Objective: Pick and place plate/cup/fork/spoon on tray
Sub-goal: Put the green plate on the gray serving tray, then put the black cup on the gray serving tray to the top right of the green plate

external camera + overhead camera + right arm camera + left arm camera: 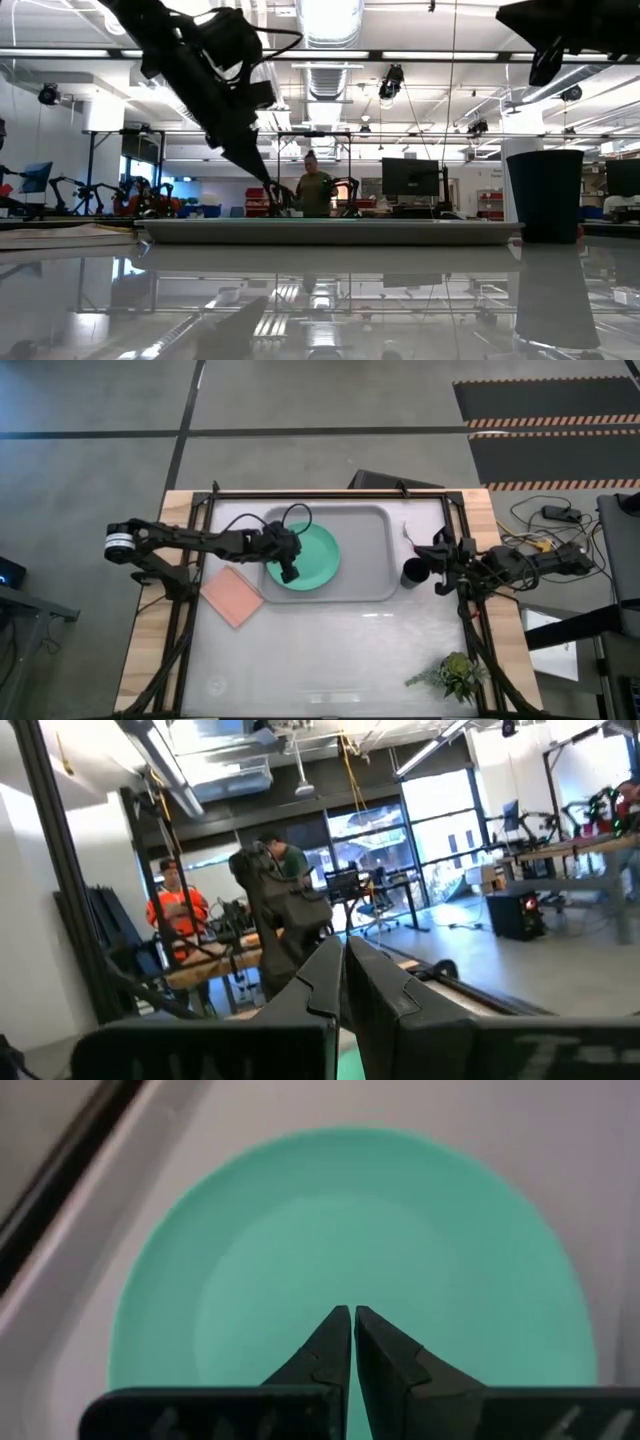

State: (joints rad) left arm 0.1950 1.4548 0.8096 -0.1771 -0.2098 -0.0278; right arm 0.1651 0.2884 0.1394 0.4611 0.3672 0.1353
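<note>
**A:** Start at the tray's left. What's there?

**B:** Off the grey tray's (375,592) left rim a salmon-pink square pad (232,596) lies on the table, just beside the tray's near-left corner. The left gripper (291,573) reaches in from that side and sits over the mint-green plate (312,560), which lies flat in the left part of the tray.

**A:** Are its fingers spread?

**B:** No. In the left wrist view the two dark fingers (330,1352) are pressed together, only a thin slit between them, tips over the plate's (400,1230) middle, holding nothing.

**A:** And the rest of the tray?

**B:** Bare floor from the plate to the right rim. I can't find the spoon. Beyond the right rim, toward the tray's far-right corner, a slim item with a pinkish end (408,536) lies on the table, possibly the fork, too small to be sure.

**A:** The cup?

**B:** The black cup (413,573) stands upright on the table just outside the tray's right rim; the low view shows it (545,195) at the tray's right end. The right gripper (440,582) is just beside it, on the side away from the tray, raised above the table.

**A:** Its fingers?

**B:** Closed together and empty, as the right wrist view shows (340,982). That view looks into the room, where people stand. A small green plant (455,675) sits well nearer than the tray's right corner.
</note>
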